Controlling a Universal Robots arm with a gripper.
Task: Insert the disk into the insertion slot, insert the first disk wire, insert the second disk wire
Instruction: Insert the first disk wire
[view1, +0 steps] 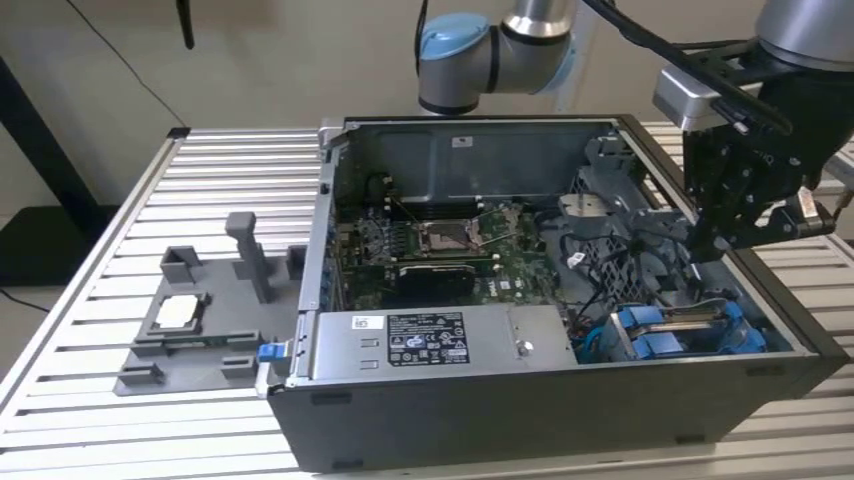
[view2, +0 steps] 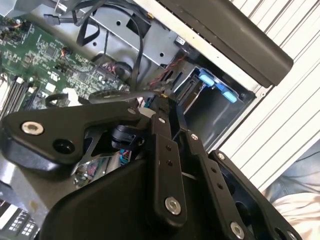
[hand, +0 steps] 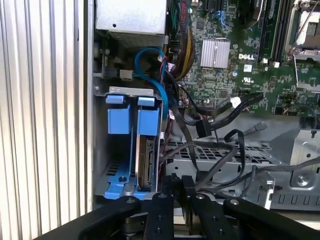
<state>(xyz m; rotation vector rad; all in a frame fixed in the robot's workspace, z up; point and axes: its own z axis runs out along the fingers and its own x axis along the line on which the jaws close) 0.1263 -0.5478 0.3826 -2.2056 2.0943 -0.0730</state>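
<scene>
Judging from how things lie, the disk (hand: 146, 161) is taken to be seated. It stands on edge in its blue carrier (hand: 148, 120) inside the insertion slot (hand: 100, 150), at the corner of the computer case (view1: 534, 425) beside the power supply (view1: 427, 340). Its connector edge faces the loose cables.

In the exterior view the claw (view1: 717, 245) hangs over that end of the case, above the bay and apart from it. In the first wrist view the claw (hand: 181, 186) is seen drawn narrow, its two tips almost together. Whether a wire is pinched between them cannot be told.

Two free cable ends lie near, over the metal cage between the bay and the motherboard (hand: 225, 75): a black plug (hand: 202, 129) and a pale-tipped plug (hand: 235, 102). Neither is seen joined to the disk, so the wire step is judged to be the one in hand.

For this step to be done well, the plug should be gripped by its hard body rather than by the cable, so that it cannot swivel. Its long side should be lined up with the disk's connector edge, and the keyed side checked before any push is made. The push should be straight and light, since a tilted plug is likely to jam or bend the contacts. The black cables crossing near the bay should be kept out of the path, as a snag could drag the plug askew.
</scene>
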